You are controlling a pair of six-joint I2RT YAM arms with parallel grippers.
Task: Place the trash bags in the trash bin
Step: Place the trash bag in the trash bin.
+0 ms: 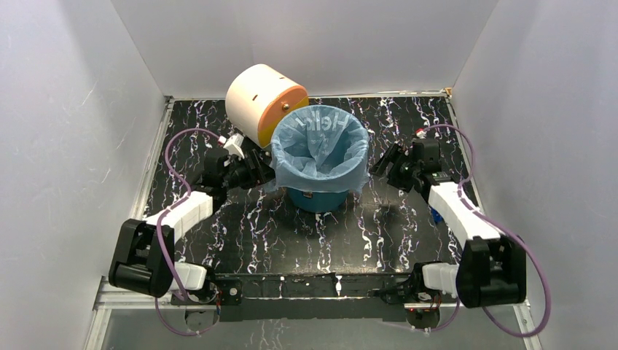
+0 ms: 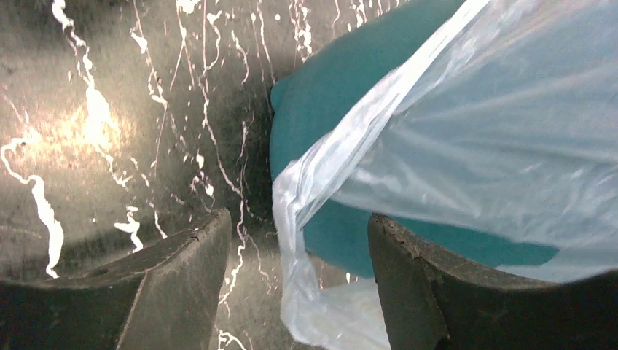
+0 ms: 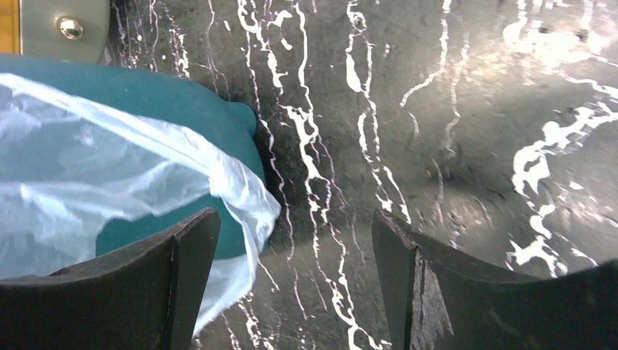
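— Now, where is the trash bag (image 1: pixel 321 149) to be found?

— It is seen set inside the trash bin (image 1: pixel 324 200), which is stood upright near the middle of the desk (image 1: pixel 291 240). The bag's mouth is spread open and its hem is folded out over the rim, so that from above only the bin's lower part is left uncovered. White "Hello" lettering is shown on the far inner side.

— And how is the left end effector (image 1: pixel 256 172) placed?

— It is positioned at the bin's left side, by the overhanging hem. In the left wrist view its fingers (image 2: pixel 175 284) are held well apart. A loose fold of the pale blue film is hung between them, but it is not pinched, and nothing is gripped.

— Is the right end effector (image 1: pixel 385 166) closed on anything?

— No. It is held just beside the bin's right side with its jaws spread wide. In the right wrist view mostly bare desk is framed between the fingers (image 3: pixel 146 292). The bag's hem is seen next to one of them, and whether it is touched cannot be told.

— What else is shown?

— A cream and orange drum-shaped box (image 1: pixel 264 102) is laid on its side behind the bin, to the left, close against the bag's rim. A small blue object (image 1: pixel 435 215) is partly hidden beside the right arm.
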